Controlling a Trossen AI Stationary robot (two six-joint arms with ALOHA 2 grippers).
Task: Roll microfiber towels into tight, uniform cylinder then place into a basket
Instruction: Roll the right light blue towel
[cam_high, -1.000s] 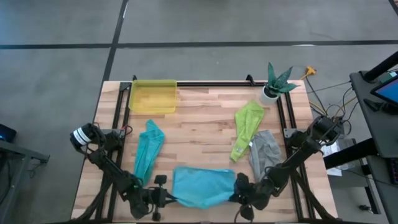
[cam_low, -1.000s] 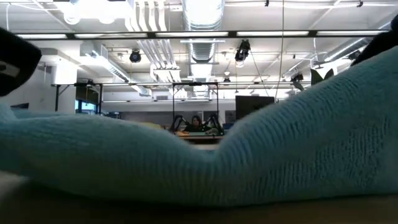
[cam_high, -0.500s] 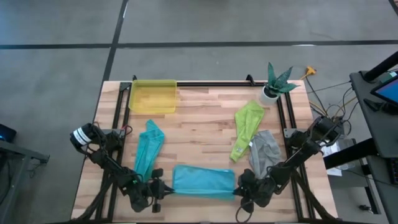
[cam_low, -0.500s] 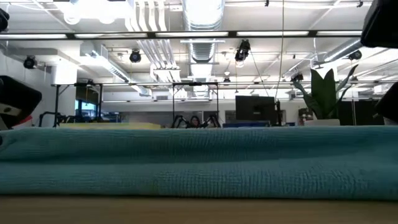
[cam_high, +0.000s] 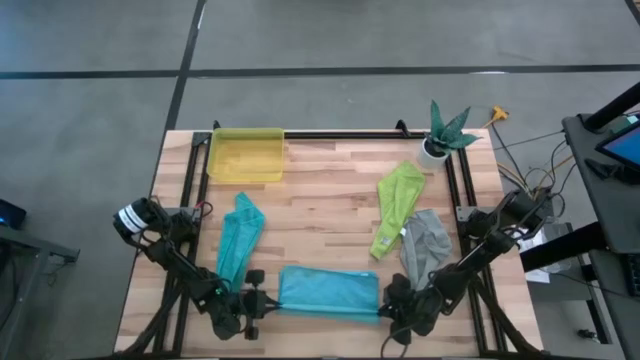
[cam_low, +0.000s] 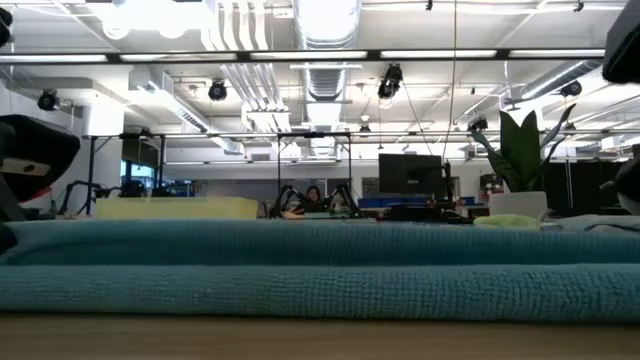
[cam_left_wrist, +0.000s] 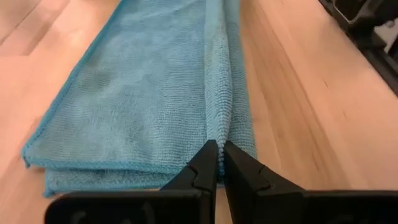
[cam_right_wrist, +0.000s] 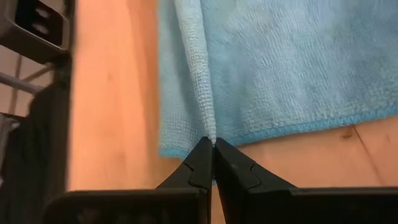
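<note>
Two grippers pinch one light blue towel (cam_high: 328, 293) at the near edge of my wooden surface (cam_high: 330, 190): my left gripper (cam_left_wrist: 216, 149) and right gripper (cam_right_wrist: 212, 144) each clamp a raised fold at opposite ends. Teal towel (cam_high: 240, 235), lime green towel (cam_high: 396, 205) and grey towel (cam_high: 425, 240) lie apart; yellow basket (cam_high: 245, 155) sits in the far left corner.

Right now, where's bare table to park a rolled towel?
Widest bare patch: wood between the basket and lime green towel, running down to the light blue towel. The corner left of the teal towel is taken up by black rails and my left arm. Crowded: right side, where lime green and grey towel overlap.
</note>
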